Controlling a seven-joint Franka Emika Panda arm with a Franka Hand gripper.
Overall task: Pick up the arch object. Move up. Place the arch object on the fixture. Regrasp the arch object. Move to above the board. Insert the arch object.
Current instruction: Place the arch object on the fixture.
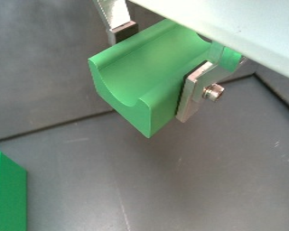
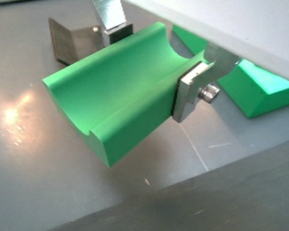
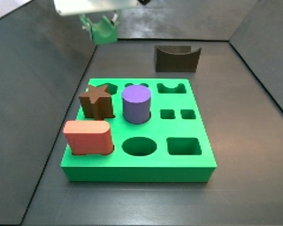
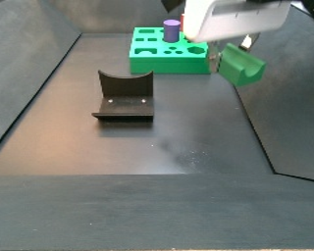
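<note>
The tool (image 1: 159,65) is closed on the arch object (image 1: 144,79), its two silver fingers (image 1: 198,90) pressing the block's opposite long faces, so the notch stays uncovered and faces outward in both wrist views. The block hangs clear of the dark floor (image 1: 219,171); nothing touches it but the pads. In a side view the arch object (image 4: 239,65) is held aloft to one side of the fixture (image 4: 122,95), well apart from it, with the board (image 4: 169,52) farther back.

This looks like the carry between the pick and the hand-off: the piece is raised, not yet set in the fixture's U-shaped dip. That stop is presumably wanted because the present grip (across the sides, block tilted) does not suit pushing the piece down into a cut-out, so a fresh hold is needed first.

On the board (image 3: 191,150) in a side view stand a purple cylinder (image 3: 135,104), a brown star peg (image 3: 96,101) and a salmon block (image 3: 87,139), leaving several holes free.
</note>
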